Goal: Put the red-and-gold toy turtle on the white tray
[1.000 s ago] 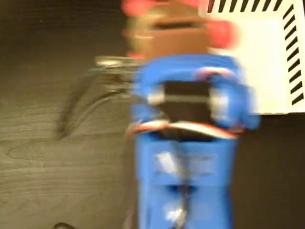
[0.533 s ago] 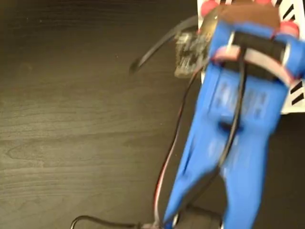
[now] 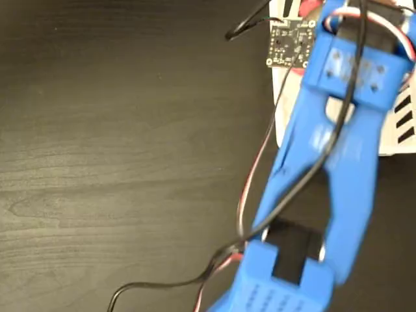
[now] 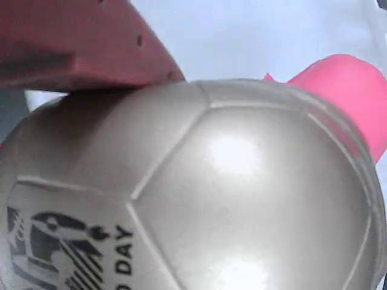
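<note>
The blue arm [image 3: 338, 169] has been swung over the striped white tray [image 3: 406, 127]; the gold-shelled, red-limbed toy turtle [image 4: 199, 187] is kept clamped under the red gripper [image 4: 91, 45] for placement.

blue arm [image 3: 338, 162] stretched from bottom centre to top right of fixed view, red finger [image 4: 78, 45] upper left of wrist view, gripper tips hidden

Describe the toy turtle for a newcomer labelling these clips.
In the wrist view, the red-and-gold toy turtle fills the frame under a red finger. Its shiny panelled dome bears black print, with a coral-pink limb at upper right.
</note>
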Motion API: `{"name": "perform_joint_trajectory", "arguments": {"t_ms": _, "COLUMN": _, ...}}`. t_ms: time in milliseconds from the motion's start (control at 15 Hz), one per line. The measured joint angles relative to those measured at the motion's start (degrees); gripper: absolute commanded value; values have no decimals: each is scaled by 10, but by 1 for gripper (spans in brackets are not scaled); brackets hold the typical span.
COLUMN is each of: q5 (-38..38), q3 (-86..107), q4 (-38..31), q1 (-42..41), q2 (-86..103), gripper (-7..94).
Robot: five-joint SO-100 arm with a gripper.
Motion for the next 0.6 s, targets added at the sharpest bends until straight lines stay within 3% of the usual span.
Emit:
{"name": "perform_joint_trajectory", "arguments": {"t_ms": 133, "q5": 6, "q3": -2, "q4": -8, "q1": -2, "q2": -28, "gripper": 5}}
{"name": "perform_joint_trajectory", "arguments": {"t_ms": 200, "q5": 9, "q3": -11, "q4": -1, "q1": -2, "q2": -40, "gripper": 11}}
{"name": "perform_joint_trajectory", "arguments": {"t_ms": 333, "q5": 9, "q3": -29, "q4": 12, "q1": 0, "q2": -48, "gripper": 39}}
{"name": "perform_joint_trajectory", "arguments": {"t_ms": 533, "q5": 9, "q3": -39, "q4": 21, "q1": 9, "q2": -51, "gripper": 55}}
{"name": "perform_joint_trajectory", "arguments": {"t_ms": 600, "q5": 11, "q3": -40, "q4": 22, "q1": 10, "q2": -52, "gripper": 56}}
